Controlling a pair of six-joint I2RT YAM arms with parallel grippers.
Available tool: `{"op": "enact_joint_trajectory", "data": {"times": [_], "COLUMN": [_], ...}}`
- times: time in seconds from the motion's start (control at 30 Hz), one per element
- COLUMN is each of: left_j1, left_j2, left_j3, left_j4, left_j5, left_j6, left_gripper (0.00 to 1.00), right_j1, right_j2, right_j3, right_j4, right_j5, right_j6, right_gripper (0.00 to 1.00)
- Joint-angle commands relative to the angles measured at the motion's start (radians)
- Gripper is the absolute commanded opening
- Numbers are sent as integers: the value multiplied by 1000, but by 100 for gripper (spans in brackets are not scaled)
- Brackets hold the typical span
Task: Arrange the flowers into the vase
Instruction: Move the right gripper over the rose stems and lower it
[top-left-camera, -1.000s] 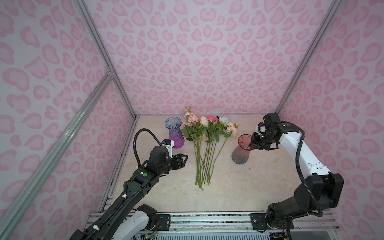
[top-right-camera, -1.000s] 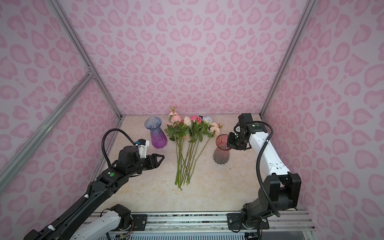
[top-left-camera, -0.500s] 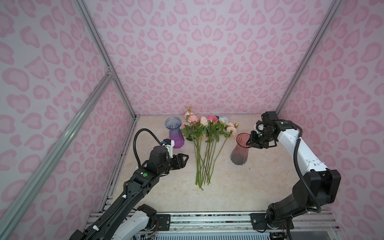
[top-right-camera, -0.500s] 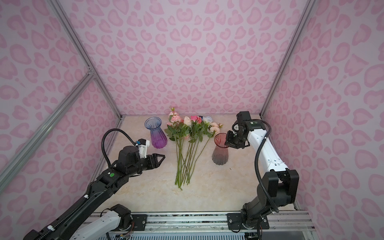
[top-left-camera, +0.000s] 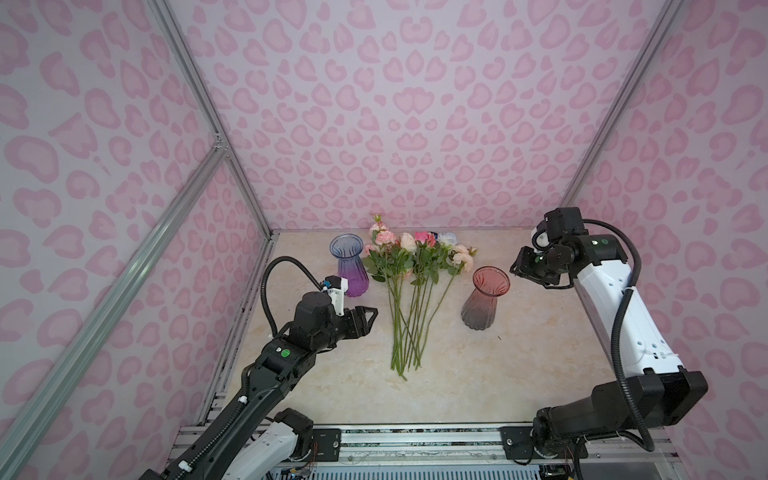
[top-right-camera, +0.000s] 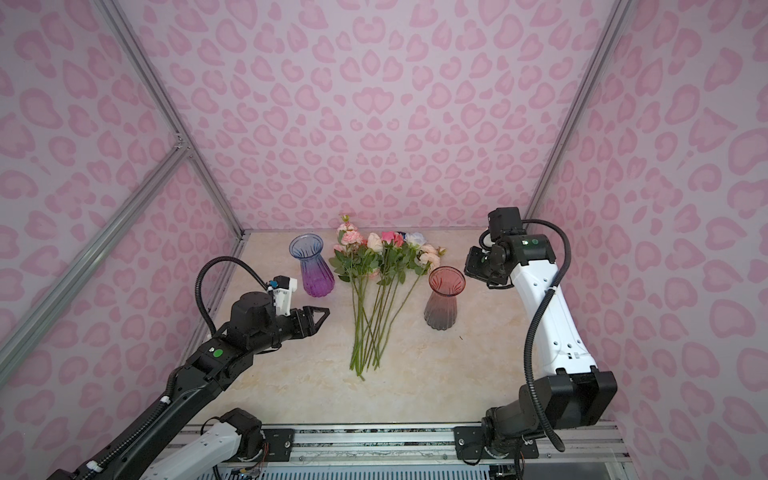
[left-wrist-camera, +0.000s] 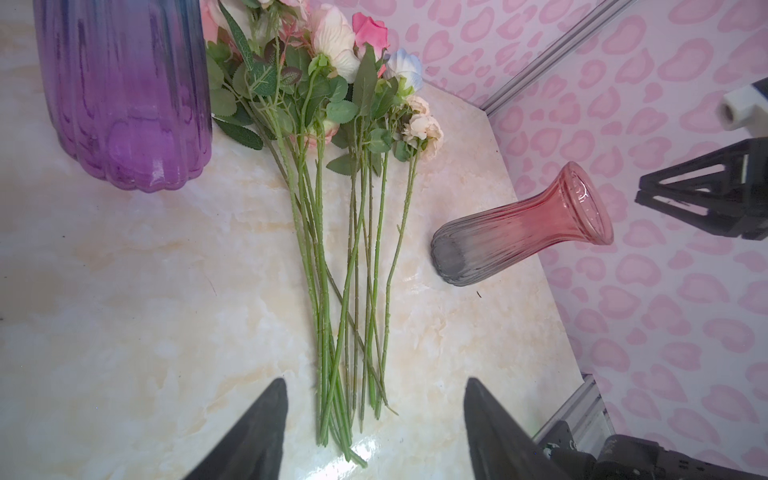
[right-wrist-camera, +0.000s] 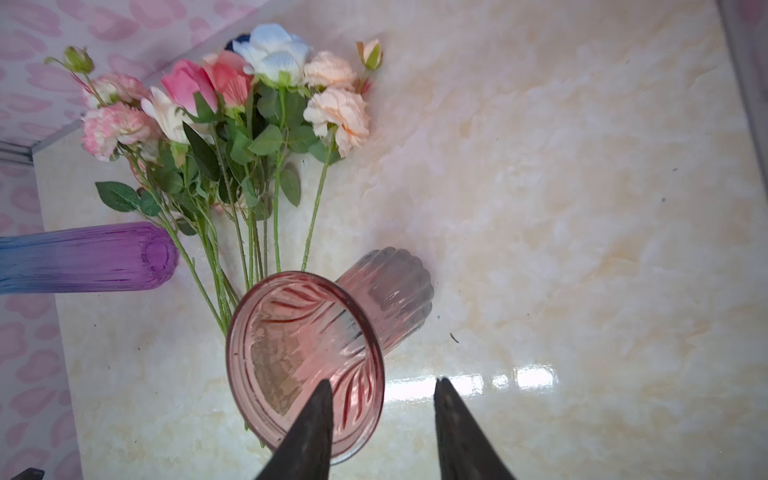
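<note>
**As the right gripper (right-wrist-camera: 382, 381) is opening, the pink vase (top-left-camera: 482, 303) is standing free**

Where it was pinching the rim a second ago, the right gripper is now spreading its fingers clear of that rim and gripping nothing. The pink vase is staying upright on the table (top-left-camera: 498, 374), just right of the flowers (top-left-camera: 409, 282). These are lying bunched between it and the purple vase (top-left-camera: 351, 270). The left gripper (left-wrist-camera: 375, 380) is hovering near the stem ends, jaws apart and empty. A first pick is probably coming.

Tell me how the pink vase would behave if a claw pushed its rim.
The pink vase stands tall and upright, so a high push would probably tip it rather than slide it. It looks like ribbed glass: likely rigid, slippery, and breakable if it falls.
</note>
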Motion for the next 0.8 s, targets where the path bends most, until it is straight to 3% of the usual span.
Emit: {"op": "enact_joint_trajectory", "data": {"times": [0.0,0.23,0.37,0.53,0.63,0.77], "left_j1": [-2,-1,-1,-1,-2,-1], "left_j2": [-26,-95,-135,-152,-164,-186], "left_j3": [7,-35,-72,-103,-112,-129], "left_j4": [3,11,9,-14,-25,-36], "left_j5": [-25,-98,-124,-136,-129,-127], "left_j6": [1,-56,-89,-121,-135,-139], "left_gripper": [68,69,68,67,66,66], "right_j1": [71,534,726,778,782,773], "right_j2": [-45,-77,7,144,221,326], "right_j3": [73,141,115,39,37,56], "right_j4": [-24,97,181,314,376,413], "right_j5": [178,643,744,615,527,499], "right_j6": [26,127,144,205,213,266], "right_gripper": [40,24,19,18,27,30]}}
